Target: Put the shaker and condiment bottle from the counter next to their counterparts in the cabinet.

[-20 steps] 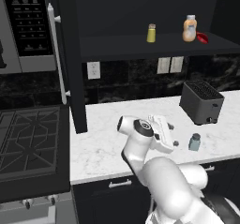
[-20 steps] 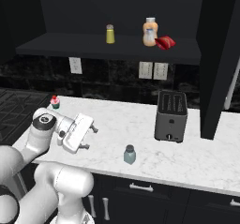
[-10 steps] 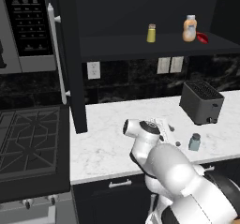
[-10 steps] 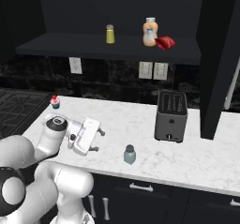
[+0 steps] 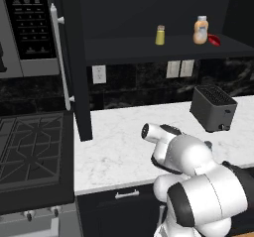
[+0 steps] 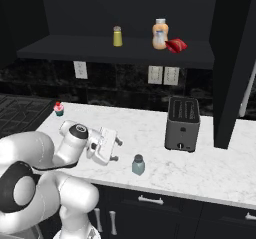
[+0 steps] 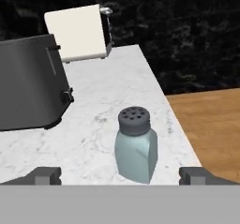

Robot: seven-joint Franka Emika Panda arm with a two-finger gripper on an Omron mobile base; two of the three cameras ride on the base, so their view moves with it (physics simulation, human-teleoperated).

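The pale blue-grey shaker [image 6: 138, 164] stands upright on the marble counter [image 6: 145, 128] near its front edge. My gripper [image 6: 116, 150] hovers just left of it, open, with a small gap to it. In the hand view the shaker [image 7: 136, 145] stands between and just beyond the two fingertips [image 7: 47, 175], and my gripper [image 7: 121, 176] holds nothing. The red crumpled thing [image 6: 176, 45] lies on the shelf of the dark cabinet [image 6: 75, 50], beside the orange-beige bottle [image 6: 160, 34]. The yellow shaker [image 6: 117, 36] stands further left on the shelf.
A dark toaster [image 6: 182, 123] sits on the counter right of the shaker, toward the wall. A small cupcake-like thing [image 6: 59, 108] is at the counter's back left. The cabinet door with its white handle [image 5: 58, 57] stands open beside the stove [image 5: 30, 151]. Wooden floor [image 7: 211, 129] shows past the counter edge.
The arm has swung right and down along the counter, bringing the open gripper close to the pale shaker. The shaker and shelf items have not moved.
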